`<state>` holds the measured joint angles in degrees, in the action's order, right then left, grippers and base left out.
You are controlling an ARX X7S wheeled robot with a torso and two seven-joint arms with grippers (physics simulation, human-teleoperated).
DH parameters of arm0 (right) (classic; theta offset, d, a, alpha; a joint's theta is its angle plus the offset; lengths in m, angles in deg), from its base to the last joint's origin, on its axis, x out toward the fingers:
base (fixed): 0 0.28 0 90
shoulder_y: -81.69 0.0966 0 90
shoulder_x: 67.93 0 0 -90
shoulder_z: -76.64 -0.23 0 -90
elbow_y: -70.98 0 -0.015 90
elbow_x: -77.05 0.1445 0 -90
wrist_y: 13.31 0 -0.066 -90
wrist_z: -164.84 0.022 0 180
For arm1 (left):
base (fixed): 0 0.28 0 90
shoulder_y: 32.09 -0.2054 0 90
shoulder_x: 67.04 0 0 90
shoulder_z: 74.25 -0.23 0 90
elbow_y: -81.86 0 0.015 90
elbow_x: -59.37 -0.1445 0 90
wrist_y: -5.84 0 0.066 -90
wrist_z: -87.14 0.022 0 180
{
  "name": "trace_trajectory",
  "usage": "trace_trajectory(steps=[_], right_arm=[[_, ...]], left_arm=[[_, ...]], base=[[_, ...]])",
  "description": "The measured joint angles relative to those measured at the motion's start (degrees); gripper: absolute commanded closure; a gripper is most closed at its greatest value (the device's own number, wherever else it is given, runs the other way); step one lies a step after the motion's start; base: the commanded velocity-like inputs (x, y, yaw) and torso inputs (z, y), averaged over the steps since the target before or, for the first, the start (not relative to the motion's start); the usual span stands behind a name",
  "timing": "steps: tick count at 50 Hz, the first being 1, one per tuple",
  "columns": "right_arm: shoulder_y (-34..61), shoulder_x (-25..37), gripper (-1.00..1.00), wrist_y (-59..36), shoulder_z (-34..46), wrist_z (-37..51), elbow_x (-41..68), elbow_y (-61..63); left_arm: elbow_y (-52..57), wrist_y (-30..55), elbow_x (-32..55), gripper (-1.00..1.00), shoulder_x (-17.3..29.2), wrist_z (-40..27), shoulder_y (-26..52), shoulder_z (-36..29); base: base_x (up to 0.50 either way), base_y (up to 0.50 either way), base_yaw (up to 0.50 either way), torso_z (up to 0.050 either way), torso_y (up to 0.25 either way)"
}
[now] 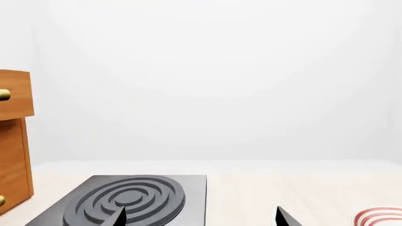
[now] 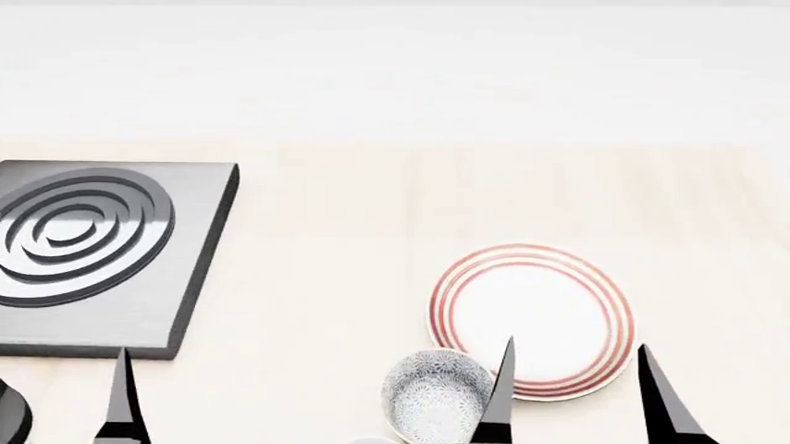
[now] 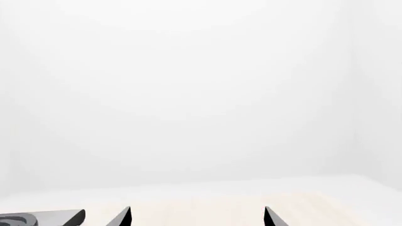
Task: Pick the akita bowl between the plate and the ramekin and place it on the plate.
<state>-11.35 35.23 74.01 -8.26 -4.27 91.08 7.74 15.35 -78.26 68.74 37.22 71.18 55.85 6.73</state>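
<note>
The akita bowl (image 2: 430,398), speckled grey and white with a pale inside, stands on the pale wooden counter just left of and nearer than the plate (image 2: 531,314). That plate is white with thin red rings, and its rim (image 1: 380,217) also shows in the left wrist view. A pale sliver (image 2: 370,440) at the bottom edge may be the ramekin; I cannot tell. My right gripper (image 2: 576,365) is open above the plate's near edge, and its left finger (image 2: 499,393) hides the bowl's right side. My left gripper (image 2: 62,393) is open near the hob. Both hold nothing.
A dark grey hob (image 2: 92,254) with raised concentric rings lies at the left, seen also in the left wrist view (image 1: 132,200) and as a corner (image 3: 44,219). A wooden cabinet (image 1: 14,141) with brass knobs stands beyond it. A white wall backs the counter.
</note>
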Motion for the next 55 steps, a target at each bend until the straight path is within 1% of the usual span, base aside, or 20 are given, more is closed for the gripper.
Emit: trace_trajectory(steps=[12,23,42,46,55], right_arm=[[-0.1,0.7,-1.0,0.5,0.2,-0.6,1.6,-0.1],[0.3,1.0,-1.0,-0.5,0.6,0.2,1.8,-0.3],[-0.2,1.7,-1.0,1.0,1.2,0.3,2.3,0.0],[-0.1,1.7,-1.0,1.0,1.4,0.6,2.2,-0.1],[-0.2,2.0,-1.0,1.2,1.7,1.2,2.0,-0.2]], left_arm=[[0.3,0.2,0.4,-1.0,0.7,-0.6,0.1,-0.3],[0.3,0.1,0.8,-1.0,1.0,-1.1,0.1,-0.8],[0.0,-0.2,1.4,-1.0,1.6,-1.8,0.2,-1.3],[0.0,-0.2,1.6,-1.0,1.7,-1.9,0.2,-1.3],[0.1,-0.3,3.4,-1.0,2.1,-1.3,0.2,-1.1]], base=[[0.0,-0.45,0.0,0.0,0.0],[0.03,0.0,0.0,0.0,0.0],[0.5,0.0,0.0,0.0,0.0],[0.14,0.0,0.0,0.0,0.0],[0.0,0.0,0.0,0.047,0.0]])
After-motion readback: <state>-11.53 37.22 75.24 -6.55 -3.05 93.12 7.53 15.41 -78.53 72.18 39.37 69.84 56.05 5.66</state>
